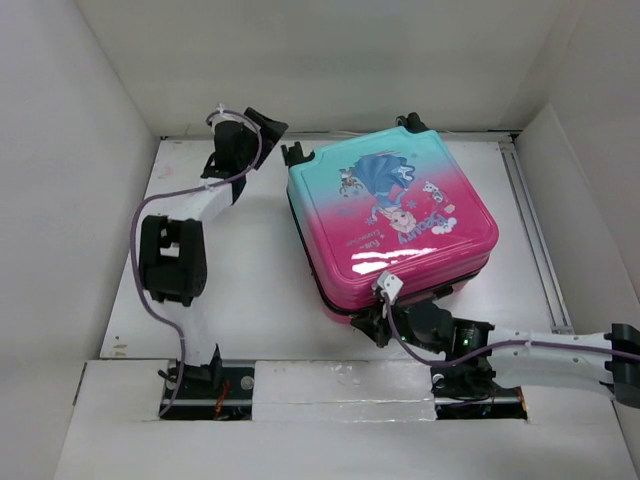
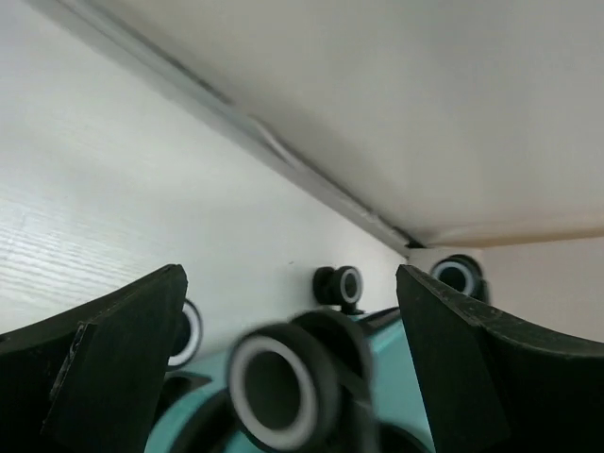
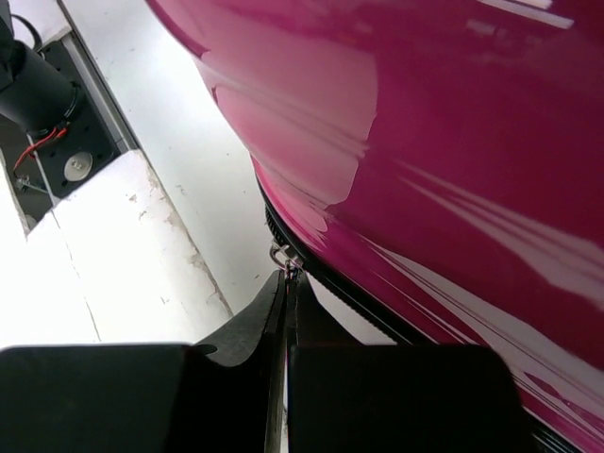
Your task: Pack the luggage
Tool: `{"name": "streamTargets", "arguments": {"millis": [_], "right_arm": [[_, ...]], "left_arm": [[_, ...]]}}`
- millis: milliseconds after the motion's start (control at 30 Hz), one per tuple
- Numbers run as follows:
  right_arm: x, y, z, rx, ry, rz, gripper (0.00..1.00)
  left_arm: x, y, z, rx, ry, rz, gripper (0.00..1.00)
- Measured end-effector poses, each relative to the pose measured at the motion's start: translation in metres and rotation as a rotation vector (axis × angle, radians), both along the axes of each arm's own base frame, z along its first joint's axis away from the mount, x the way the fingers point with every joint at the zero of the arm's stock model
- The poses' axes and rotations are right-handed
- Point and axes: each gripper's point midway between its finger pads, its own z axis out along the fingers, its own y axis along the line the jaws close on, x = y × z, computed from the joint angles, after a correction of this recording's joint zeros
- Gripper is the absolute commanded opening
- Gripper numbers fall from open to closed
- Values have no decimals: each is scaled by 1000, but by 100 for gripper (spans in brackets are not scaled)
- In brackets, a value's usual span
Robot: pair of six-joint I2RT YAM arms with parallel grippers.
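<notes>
Zipping luggage shut: right gripper pinching zipper pull at near edge, left gripper released by wheels — next I drag it round.

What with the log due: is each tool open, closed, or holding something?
Left tool: open, holding nothing.
Right tool: closed on the zipper pull of the luggage.

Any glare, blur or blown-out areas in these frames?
Top external: sharp, with one glare patch on the luggage, at its pink near end. Left wrist: the nearest wheel is out of focus. Right wrist: reflections streak the glossy pink shell, and the white surface at lower left is blown out.
</notes>
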Motion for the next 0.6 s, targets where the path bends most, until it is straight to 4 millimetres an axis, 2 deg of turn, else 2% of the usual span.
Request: {"name": "streamTargets", "arguments": {"millis": [67,133,200,300,400,500,600], "right_arm": [[0,0,-1,0,5,-3,0],[0,0,-2,-3,7,-6,0],[1,0,-3,-7,8,-9,0],[2,1,-4,-14,7,-15,0],[3,4,-4,-20,6,-15,0],[4,7,-4,-17,6,-18,0],[4,8,-4,-15,5,-18,0]], "left_arm": [[11,-3,-22,1,52,-23,90],[12,-2,-44,0,107,-30,90],[12,-3,-56,-15,141,-38,90],[11,-11,-59,-58,149,-69,89],[11,-23,-47,-133,102,-111,89],[5,-33,-49,-187,93,-135,89],[2,-35,-48,-256,68,-128,87]]}}
